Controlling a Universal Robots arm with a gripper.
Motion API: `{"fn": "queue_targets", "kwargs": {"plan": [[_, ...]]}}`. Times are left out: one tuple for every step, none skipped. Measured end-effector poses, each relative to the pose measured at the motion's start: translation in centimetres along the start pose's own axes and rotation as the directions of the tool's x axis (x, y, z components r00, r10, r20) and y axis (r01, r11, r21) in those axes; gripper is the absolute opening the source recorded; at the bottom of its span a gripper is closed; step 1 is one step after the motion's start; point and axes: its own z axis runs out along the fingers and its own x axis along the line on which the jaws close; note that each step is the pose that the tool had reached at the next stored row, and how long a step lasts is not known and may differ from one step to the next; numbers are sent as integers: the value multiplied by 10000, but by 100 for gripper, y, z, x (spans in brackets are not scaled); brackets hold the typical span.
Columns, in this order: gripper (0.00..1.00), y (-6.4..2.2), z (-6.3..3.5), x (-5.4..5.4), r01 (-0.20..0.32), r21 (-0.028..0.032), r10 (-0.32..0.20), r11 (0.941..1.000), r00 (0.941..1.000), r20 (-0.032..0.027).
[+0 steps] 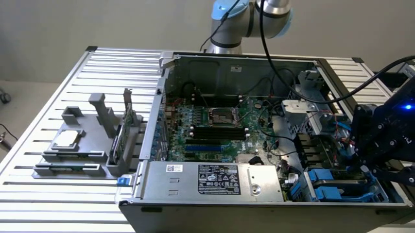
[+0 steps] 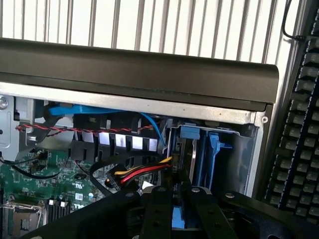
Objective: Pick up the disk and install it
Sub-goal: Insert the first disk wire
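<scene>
Plain beige wall (image 1: 77, 24) standing behind; slatted white metal surface (image 1: 39, 204) spreading underneath; even indoor light falling, greyish floor (image 1: 19, 90) showing beyond.

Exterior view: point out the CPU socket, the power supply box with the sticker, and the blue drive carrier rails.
CPU socket (image 1: 220, 116): exterior view, on its metal frame.
Power supply box (image 1: 259, 182): exterior view, on its grey top face.
Blue drive carrier rails (image 1: 322, 175): exterior view, on the nearer blue plastic piece.
</scene>
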Motion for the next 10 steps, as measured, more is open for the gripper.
{"fn": "queue_targets", "kwargs": {"plan": [[17, 0, 2, 0, 0, -9, 0, 10000, 10000, 7], [17, -1, 3, 0, 0, -19, 0, 10000, 10000, 16], [17, -1, 4, 0, 0, -27, 0, 10000, 10000, 22], [17, -1, 5, -1, 1, -34, -1, 10000, 10000, 28], [17, -1, 7, 0, 1, -41, -1, 10000, 10000, 31], [17, -1, 8, -1, 1, -49, -1, 10000, 10000, 35], [17, -1, 10, -1, 2, -56, -2, 10000, 10000, 38], [17, -1, 11, -1, 2, -63, -2, 10000, 10000, 40], [17, -1, 13, -1, 3, -69, -3, 10000, 10000, 42], [17, -1, 15, -1, 3, -74, -3, 10000, 10000, 43]]}}
